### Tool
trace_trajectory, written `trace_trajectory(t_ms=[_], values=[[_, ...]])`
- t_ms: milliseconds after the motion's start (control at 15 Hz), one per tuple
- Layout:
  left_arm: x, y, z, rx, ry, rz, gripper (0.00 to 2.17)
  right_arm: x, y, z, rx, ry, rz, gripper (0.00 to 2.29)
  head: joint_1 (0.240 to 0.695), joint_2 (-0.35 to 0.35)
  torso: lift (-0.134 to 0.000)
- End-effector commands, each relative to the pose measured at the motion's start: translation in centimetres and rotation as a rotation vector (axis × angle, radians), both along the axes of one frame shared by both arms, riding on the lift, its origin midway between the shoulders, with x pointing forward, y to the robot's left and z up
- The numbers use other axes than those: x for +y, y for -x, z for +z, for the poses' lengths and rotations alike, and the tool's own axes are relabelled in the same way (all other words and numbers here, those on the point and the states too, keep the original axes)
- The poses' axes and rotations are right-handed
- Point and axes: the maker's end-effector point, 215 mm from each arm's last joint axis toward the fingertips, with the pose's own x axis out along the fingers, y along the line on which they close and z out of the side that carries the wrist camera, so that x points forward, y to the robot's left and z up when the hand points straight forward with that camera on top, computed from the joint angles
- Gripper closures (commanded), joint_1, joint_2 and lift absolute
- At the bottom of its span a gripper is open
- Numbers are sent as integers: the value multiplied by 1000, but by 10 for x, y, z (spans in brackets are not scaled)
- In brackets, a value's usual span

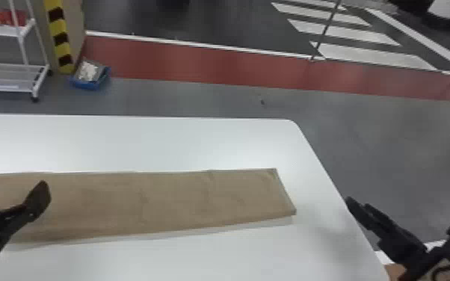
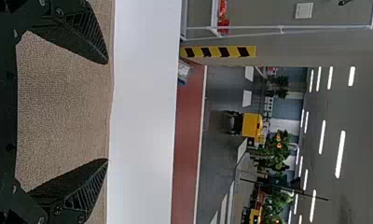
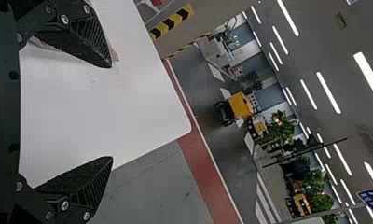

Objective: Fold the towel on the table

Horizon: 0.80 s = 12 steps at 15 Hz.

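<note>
Left gripper [image 1: 13, 185]: fingers apart, empty, above the left stretch of the cloth, aimed toward its far edge; the nearer of the two.

Towel [image 1: 179, 200]: one long strip, flat on the white table [image 1: 153, 144], long axis left to right, crosswise to the left fingers.

Right gripper [image 3: 111, 112]: fingers apart, empty, out beyond the strip's right end, towel to its left; a fold from that end would likely need this arm brought inward.
</note>
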Motion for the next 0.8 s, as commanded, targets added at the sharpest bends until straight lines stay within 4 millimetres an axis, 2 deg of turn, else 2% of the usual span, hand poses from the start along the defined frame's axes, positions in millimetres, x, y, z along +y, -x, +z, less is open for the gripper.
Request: trace_trajectory(t_ms=[0,733], values=[[2,1,0,-1,-1,4,154,1,0,-1,1,-3,1,201,695,-284,-124],[6,2,-1,1,3,10,140,4,-1,-2,3,-3,7,201,695,-272,-124]])
